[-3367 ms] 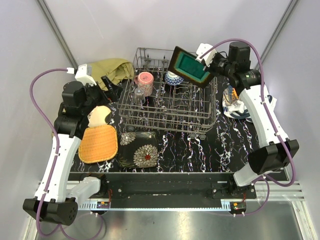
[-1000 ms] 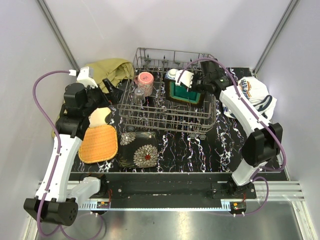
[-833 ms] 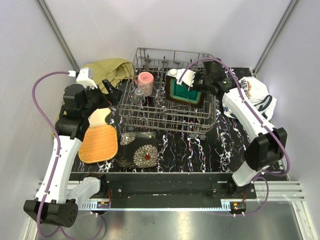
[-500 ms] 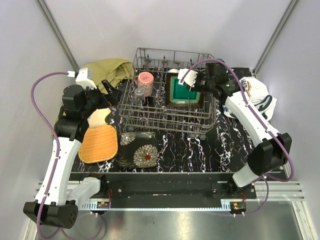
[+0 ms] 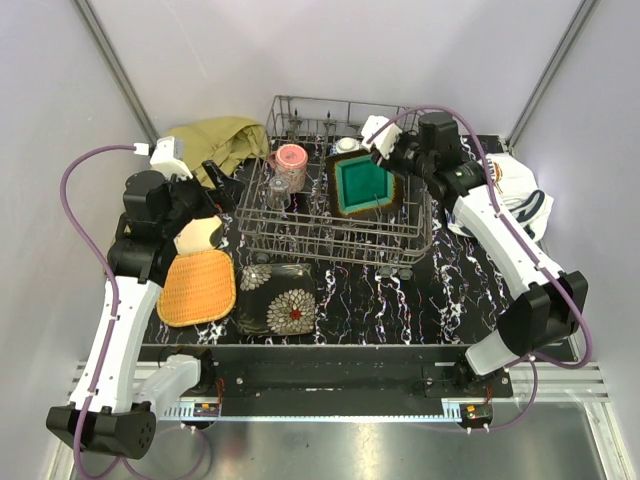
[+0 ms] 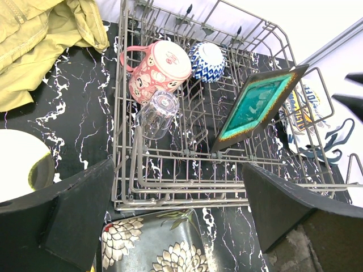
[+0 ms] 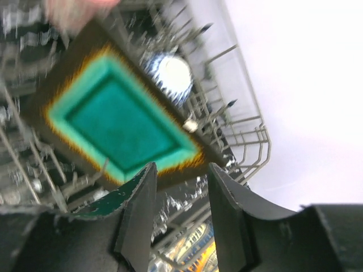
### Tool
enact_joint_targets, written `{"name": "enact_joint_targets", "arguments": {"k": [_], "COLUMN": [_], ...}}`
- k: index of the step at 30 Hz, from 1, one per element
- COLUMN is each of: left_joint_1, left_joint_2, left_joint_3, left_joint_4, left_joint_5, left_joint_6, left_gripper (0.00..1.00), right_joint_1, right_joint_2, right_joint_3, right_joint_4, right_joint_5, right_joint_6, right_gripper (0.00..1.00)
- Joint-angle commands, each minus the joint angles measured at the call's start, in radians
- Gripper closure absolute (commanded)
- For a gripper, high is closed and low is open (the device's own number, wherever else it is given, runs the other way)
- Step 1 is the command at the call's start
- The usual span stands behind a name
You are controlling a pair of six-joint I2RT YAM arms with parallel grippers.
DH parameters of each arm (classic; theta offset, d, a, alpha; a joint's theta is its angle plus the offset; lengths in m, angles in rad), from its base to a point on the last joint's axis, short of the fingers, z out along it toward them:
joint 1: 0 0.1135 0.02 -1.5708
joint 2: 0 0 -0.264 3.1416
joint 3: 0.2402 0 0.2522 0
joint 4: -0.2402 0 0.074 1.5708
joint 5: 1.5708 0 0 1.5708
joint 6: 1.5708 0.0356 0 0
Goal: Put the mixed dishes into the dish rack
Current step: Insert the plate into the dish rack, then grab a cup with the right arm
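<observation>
Since a moment ago the right fingers (image 7: 136,215) have let go of the teal square plate (image 5: 362,185) and pulled back off its far right corner. They now stand parted with nothing between them. That plate, upright in their grip before, now leans tilted among the tines in the right half of the dish rack (image 5: 330,240), with its green face turned up.

Just behind the plate, a blue-and-white patterned bowl (image 5: 348,147) sits at the rack's far side. In the left half a pink cup (image 5: 291,158) stands upside down, and a clear glass (image 5: 277,192) lies just in front of it. The near rows of tines hold nothing.

The left fingers (image 6: 62,221) are spread as wide as they go and grasp nothing, hanging over the tabletop (image 5: 400,300) beside the rack's left wall. Below that arm lies a cream round plate (image 5: 200,232), with an orange woven-look square plate (image 5: 197,287) against its near edge. To the right of the orange plate, a dark floral plate lies close in front of the rack.

An olive-yellow cloth (image 5: 215,138) is bunched at the far left. A white printed cloth (image 5: 510,190) lies right of the rack, under the right arm.
</observation>
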Motion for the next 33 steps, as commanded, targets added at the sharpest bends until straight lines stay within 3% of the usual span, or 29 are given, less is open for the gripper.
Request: {"name": "enact_joint_targets", "arguments": {"k": [1, 6, 10, 13, 14, 17, 24, 29, 33], "left_joint_1": [0.003, 0.005, 0.005, 0.005, 0.003, 0.003, 0.005, 0.005, 0.006], "left_joint_2": [-0.014, -0.006, 0.011, 0.021, 0.023, 0.024, 0.02, 0.014, 0.006], "left_joint_3": [0.004, 0.016, 0.035, 0.045, 0.045, 0.045, 0.042, 0.044, 0.041], "left_joint_4": [0.033, 0.035, 0.036, 0.033, 0.035, 0.038, 0.036, 0.033, 0.027], "left_joint_5": [0.022, 0.019, 0.014, 0.008, 0.008, 0.003, -0.001, -0.004, -0.02], "left_joint_6": [-0.008, -0.008, -0.011, -0.008, -0.008, -0.009, -0.008, 0.001, 0.017], "left_gripper": [0.01, 0.01, 0.01, 0.01, 0.01, 0.01, 0.01, 0.01, 0.01], "right_joint_1": [0.011, 0.03, 0.031, 0.033, 0.033, 0.034, 0.041, 0.07, 0.099], "right_joint_2": [-0.03, 0.065, 0.186, 0.34, 0.396, 0.629, 0.676, 0.763, 0.806], "right_joint_3": [0.101, 0.32, 0.567, 0.827, 1.024, 1.324, 1.238, 1.29, 1.291], "right_joint_4": [0.175, 0.121, -0.075, -0.249, -0.309, -0.446, -0.296, -0.25, -0.226], "right_joint_5": [0.044, 0.135, 0.049, 0.015, 0.009, -0.029, -0.146, -0.196, -0.246], "right_joint_6": [0.315, 0.541, 0.639, 0.743, 0.77, 0.856, 1.064, 1.103, 1.13], "right_gripper": [0.52, 0.51, 0.48, 0.47, 0.45, 0.42, 0.32, 0.29, 0.17]}}
